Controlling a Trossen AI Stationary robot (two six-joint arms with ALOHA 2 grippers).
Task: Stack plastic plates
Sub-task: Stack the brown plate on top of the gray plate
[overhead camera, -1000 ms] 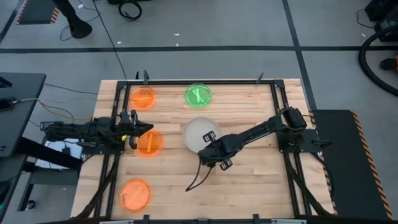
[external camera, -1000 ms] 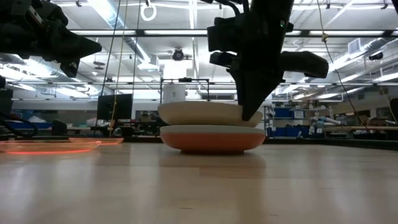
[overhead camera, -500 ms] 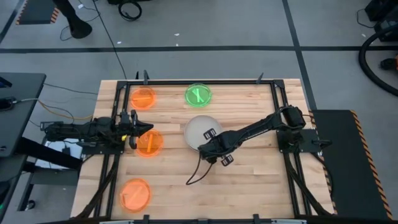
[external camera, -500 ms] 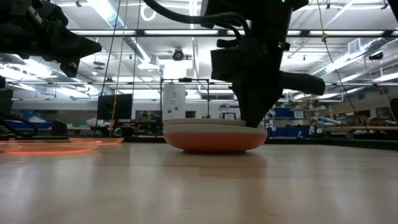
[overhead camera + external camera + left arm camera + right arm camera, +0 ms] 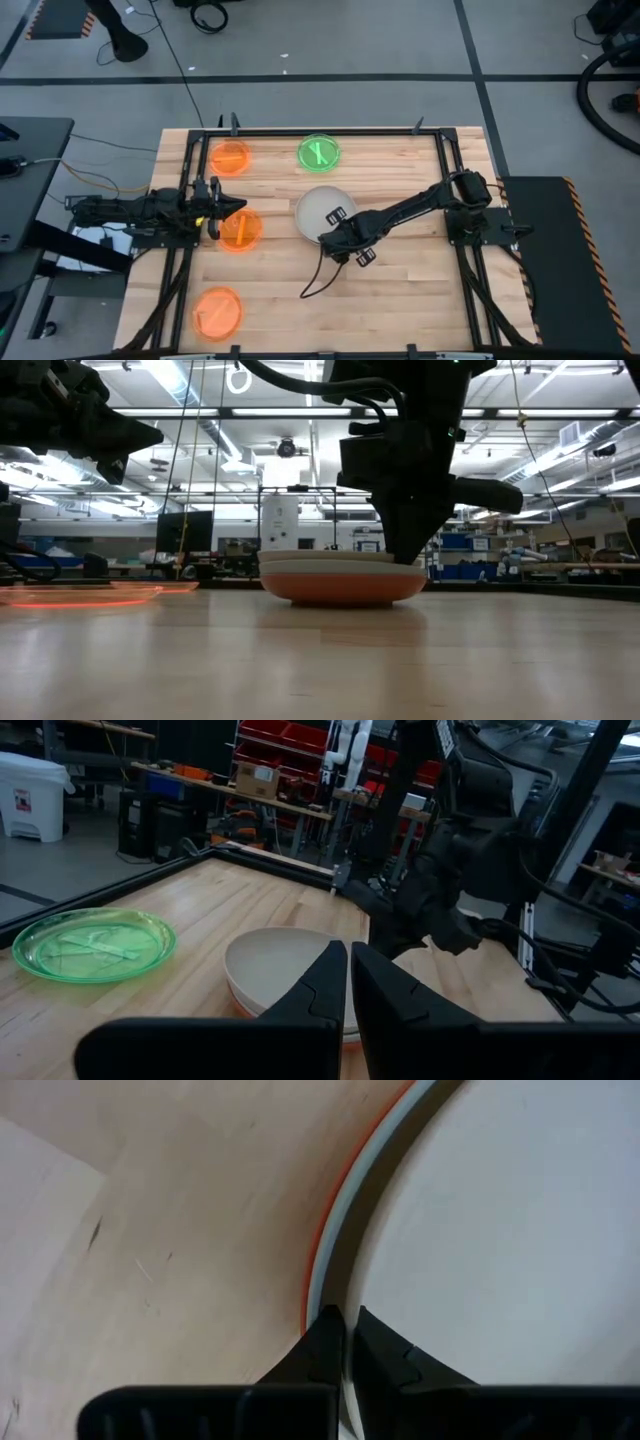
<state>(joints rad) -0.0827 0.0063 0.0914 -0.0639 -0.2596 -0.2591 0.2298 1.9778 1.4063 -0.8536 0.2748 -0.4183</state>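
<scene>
Step now: I think the right tool [image 5: 340, 243] is setting the beige plate [image 5: 322, 213] down on the stack in the middle of the desk [image 5: 400, 300].
Right tool: it sits at the near rim of the beige plate, its fingers pinched almost shut on that rim.
How to do it well: I think it should let go softly, then lift straight up, so the rim does not catch and drag the plate off the pile.
Watch out: the top plate should sit flat and centred before it lets go.
Left tool: the left tool [image 5: 222, 210] waits by the left side, over an orange plate [image 5: 241, 230], fingers closed on nothing.
The stack: beige on top, a thin pale blue edge [image 5: 335, 1230] under it, red-orange plate [image 5: 340, 585] at the bottom.
Other plates: one green plate [image 5: 319, 153] and two more small orange ones [image 5: 230, 157] [image 5: 217, 311] lie apart on the desk, glowing and see-through.
</scene>
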